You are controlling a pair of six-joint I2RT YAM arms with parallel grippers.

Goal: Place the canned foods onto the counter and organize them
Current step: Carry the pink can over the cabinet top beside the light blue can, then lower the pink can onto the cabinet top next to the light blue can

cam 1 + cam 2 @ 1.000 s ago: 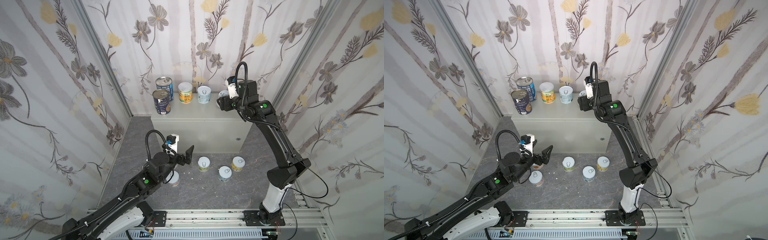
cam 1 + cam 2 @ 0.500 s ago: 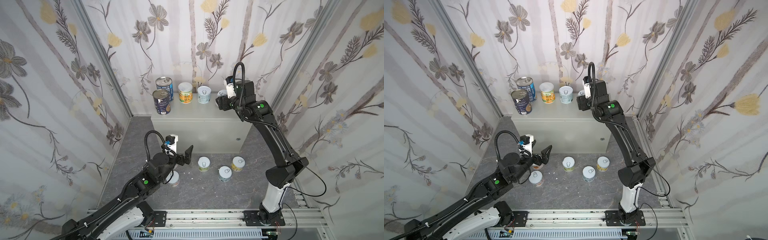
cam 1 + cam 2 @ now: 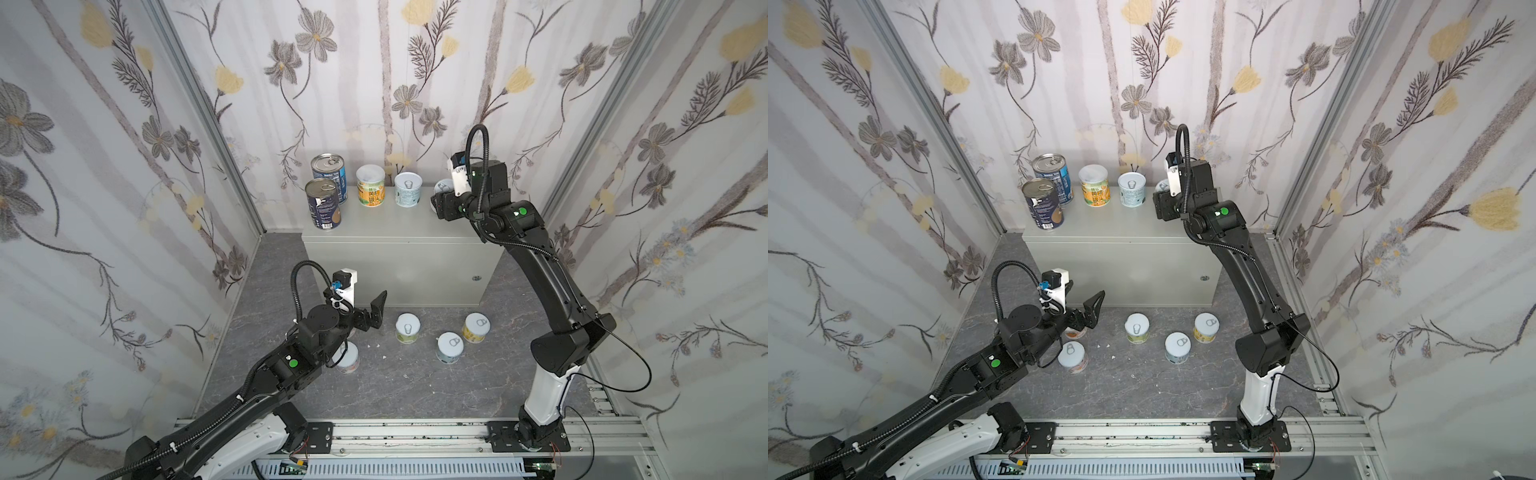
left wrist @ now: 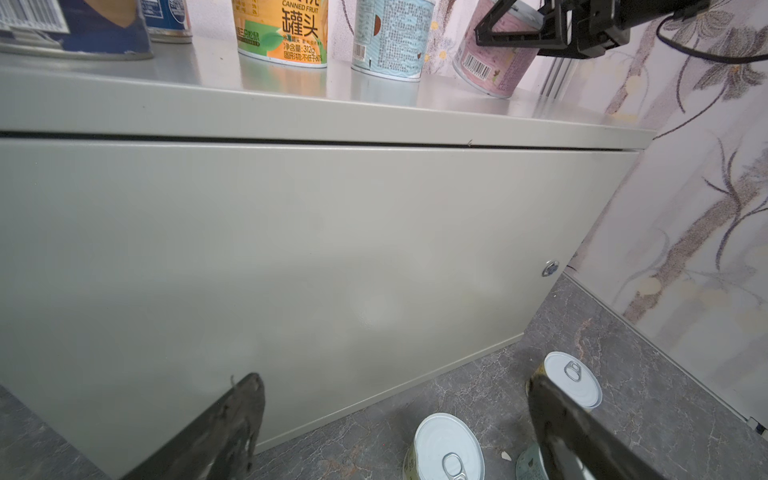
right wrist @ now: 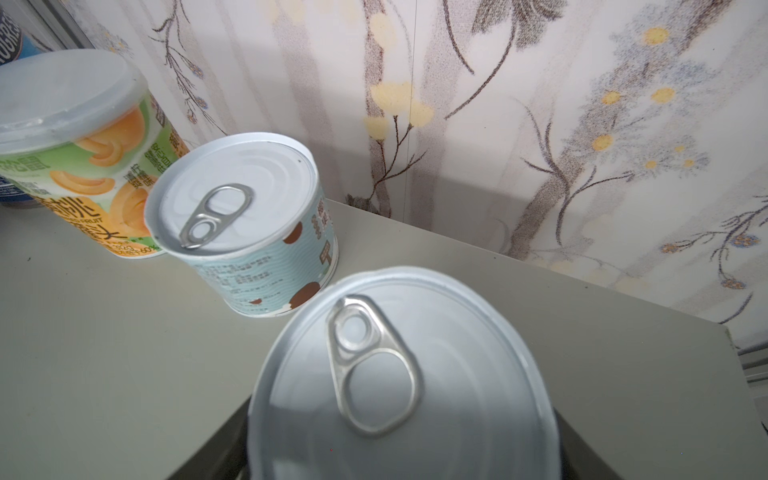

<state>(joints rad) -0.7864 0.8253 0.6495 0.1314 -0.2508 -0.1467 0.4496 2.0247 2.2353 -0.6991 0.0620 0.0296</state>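
**A:** What has the right gripper (image 3: pixel 439 198) got?

**B:** It is clamped round a pink-labelled can (image 4: pixel 494 62), whose white pull-tab lid (image 5: pixel 399 374) faces the wrist camera. The can hangs tilted over the counter (image 3: pixel 399 237). Whether its lower rim touches the top cannot be told.

**A:** And around that gripper?

**B:** Just beside it, toward the other arm, stands a pale-blue can (image 3: pixel 408 189). Beyond that is an orange peach can (image 3: pixel 370 191), then two dark-blue cans (image 3: pixel 324 203). All four are upright on the counter top.

**A:** The left gripper (image 4: pixel 395 390)?

**B:** Its fingers (image 4: pixel 237 415) are spread wide with nothing between them. It hovers low, facing the counter's front panel, well below the right gripper.

**A:** What lies near it?

**B:** Ahead of it and lower, three white-lidded cans (image 3: pixel 449 347) stand on the dark floor (image 3: pixel 374 395). A fourth can (image 3: pixel 1072 356) sits beneath its wrist. A fifth can (image 3: pixel 1076 332), half hidden, is under the fingers.
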